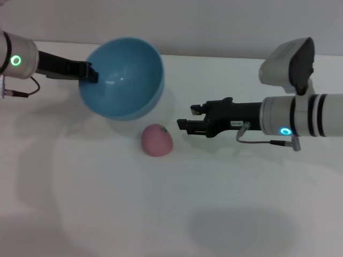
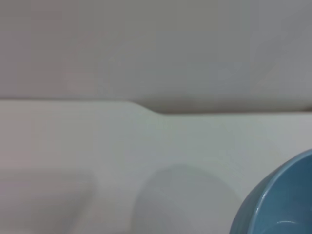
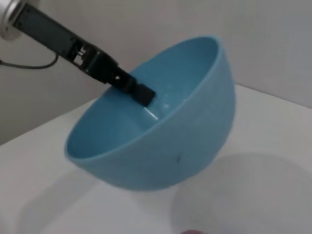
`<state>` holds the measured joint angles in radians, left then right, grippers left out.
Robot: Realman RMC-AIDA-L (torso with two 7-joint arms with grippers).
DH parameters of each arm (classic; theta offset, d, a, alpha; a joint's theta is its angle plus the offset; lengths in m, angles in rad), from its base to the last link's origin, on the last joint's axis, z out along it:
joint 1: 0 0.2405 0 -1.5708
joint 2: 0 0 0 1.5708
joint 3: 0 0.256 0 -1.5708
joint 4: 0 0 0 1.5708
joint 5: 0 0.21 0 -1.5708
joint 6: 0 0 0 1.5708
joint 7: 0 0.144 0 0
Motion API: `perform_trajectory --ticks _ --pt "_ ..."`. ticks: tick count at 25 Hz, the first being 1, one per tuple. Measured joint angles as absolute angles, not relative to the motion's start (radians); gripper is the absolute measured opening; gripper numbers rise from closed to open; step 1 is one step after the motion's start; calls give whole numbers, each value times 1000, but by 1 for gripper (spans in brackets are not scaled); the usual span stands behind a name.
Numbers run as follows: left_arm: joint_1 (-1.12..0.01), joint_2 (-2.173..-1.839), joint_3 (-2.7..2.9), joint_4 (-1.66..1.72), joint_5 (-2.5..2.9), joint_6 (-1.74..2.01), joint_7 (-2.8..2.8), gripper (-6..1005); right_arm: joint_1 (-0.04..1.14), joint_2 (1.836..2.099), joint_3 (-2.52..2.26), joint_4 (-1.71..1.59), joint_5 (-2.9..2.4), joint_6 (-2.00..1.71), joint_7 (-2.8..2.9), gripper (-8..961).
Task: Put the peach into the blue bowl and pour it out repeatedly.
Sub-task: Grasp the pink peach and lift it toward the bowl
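The blue bowl [image 1: 122, 77] hangs tilted above the white table at the back left, empty, its opening turned up and toward me. My left gripper [image 1: 91, 74] is shut on the bowl's left rim; this also shows in the right wrist view [image 3: 139, 91], where the bowl [image 3: 161, 141] casts a shadow below it. A slice of the bowl [image 2: 280, 204] shows in the left wrist view. The pink peach [image 1: 157, 140] lies on the table just below the bowl. My right gripper [image 1: 185, 122] is open and empty, a short way right of the peach.
The white table [image 1: 161, 214] runs to a back edge against a grey wall [image 1: 214, 21]. My right arm's white wrist housing [image 1: 289, 64] stands at the right.
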<state>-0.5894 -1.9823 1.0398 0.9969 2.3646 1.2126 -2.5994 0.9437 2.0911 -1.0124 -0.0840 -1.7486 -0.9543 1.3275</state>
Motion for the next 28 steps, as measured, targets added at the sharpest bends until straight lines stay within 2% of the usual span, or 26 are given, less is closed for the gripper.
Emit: perform_trajectory --ticks 6,19,23,28 --pt "-590 -1996 1047 1038 2365 1279 -2598 -1 1022 2091 -998 48 -1649 -939 1142 594" --pt "-601 -2016 1016 1101 2365 1268 -2606 -1 1070 2092 -914 153 -1658 -869 1074 596" --pt "-615 -2018 1015 1103 2365 1268 -2604 -1 1092 2092 -738 235 -1763 -806 973 596" --pt "-618 -2019 1015 1104 2365 1268 -2601 0 1076 2092 -338 313 -2159 -648 880 595"
